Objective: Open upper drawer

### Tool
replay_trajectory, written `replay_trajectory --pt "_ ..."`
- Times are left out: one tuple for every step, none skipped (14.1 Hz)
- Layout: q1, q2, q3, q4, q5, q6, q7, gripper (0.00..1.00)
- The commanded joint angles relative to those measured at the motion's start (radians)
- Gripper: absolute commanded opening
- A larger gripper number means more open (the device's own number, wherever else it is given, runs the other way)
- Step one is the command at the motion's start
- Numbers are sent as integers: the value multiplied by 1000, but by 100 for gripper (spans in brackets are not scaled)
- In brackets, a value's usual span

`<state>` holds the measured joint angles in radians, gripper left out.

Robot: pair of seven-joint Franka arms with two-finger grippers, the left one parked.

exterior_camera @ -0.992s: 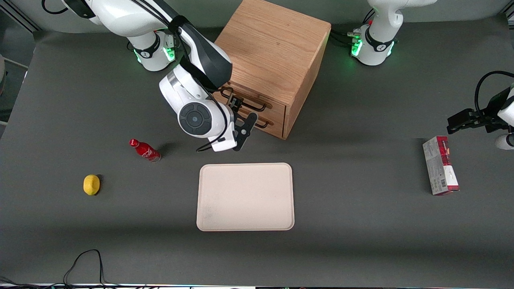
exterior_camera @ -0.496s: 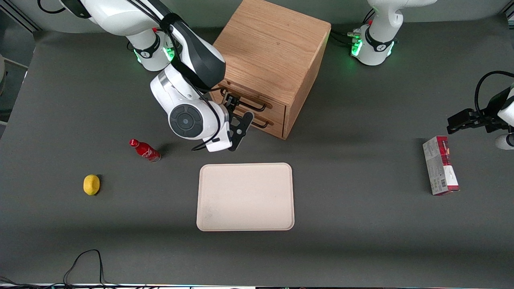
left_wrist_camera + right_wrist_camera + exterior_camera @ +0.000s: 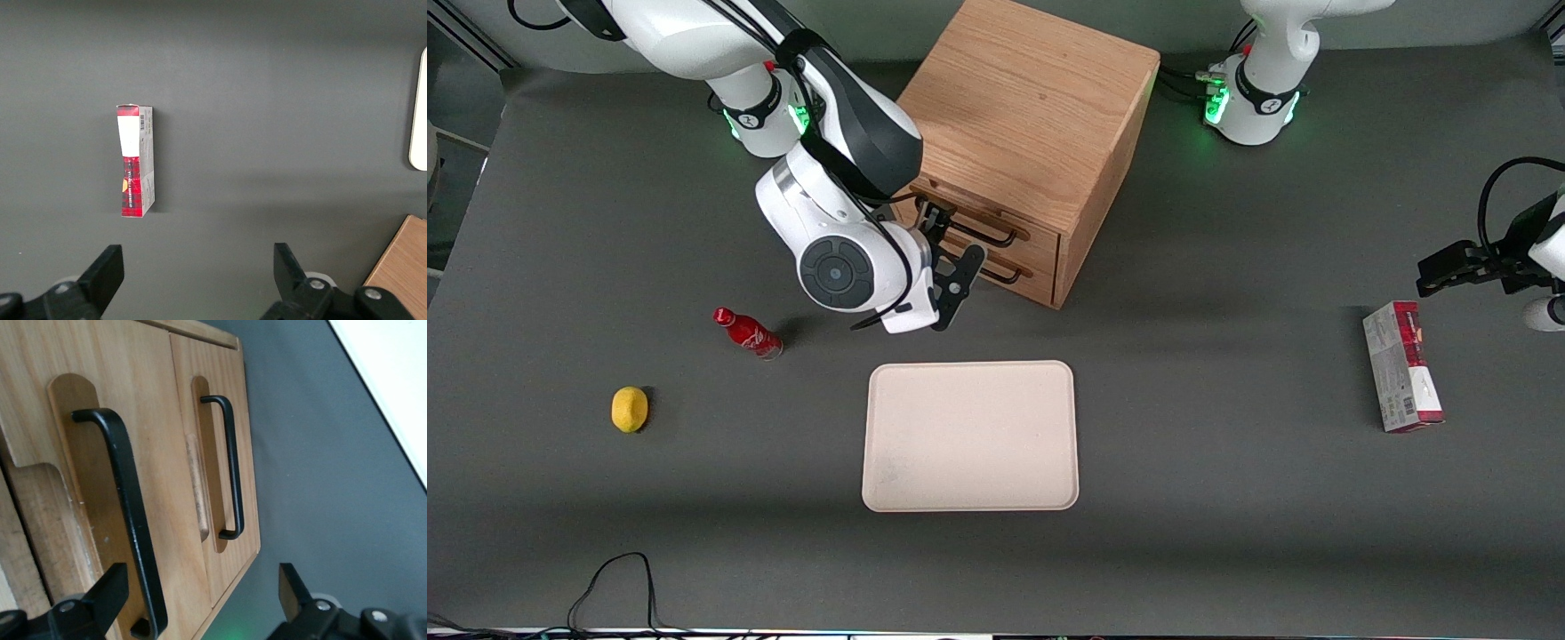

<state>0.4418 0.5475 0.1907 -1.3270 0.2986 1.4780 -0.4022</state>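
The gripper (image 3: pixel 951 258) hangs in front of the cabinet (image 3: pixel 1032 116), fingers spread and holding nothing, near the upper drawer (image 3: pixel 127 520), which sits shut above the lower drawer (image 3: pixel 220 467). Centre the fingers over the upper handle (image 3: pixel 127 513), pinch it, then pull straight out. Count: two drawers, two handles, one tray (image 3: pixel 970 436), one bottle (image 3: pixel 749 333), one lemon (image 3: pixel 630 409), one box (image 3: pixel 1401 378).
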Motion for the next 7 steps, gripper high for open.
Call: replay_trajectory --pt "12 -1 -2 -21 31 4 -26 100" --pt "15 3 -2 -21 31 8 -27 100" --pt "17 11 -2 -21 31 11 -30 100" --pt "21 15 -2 -23 30 22 -32 100" --pt "28 17 -2 -26 30 42 -33 100" --pt "28 18 0 -32 30 63 -36 100" --pt "29 19 0 -35 30 79 -50 100"
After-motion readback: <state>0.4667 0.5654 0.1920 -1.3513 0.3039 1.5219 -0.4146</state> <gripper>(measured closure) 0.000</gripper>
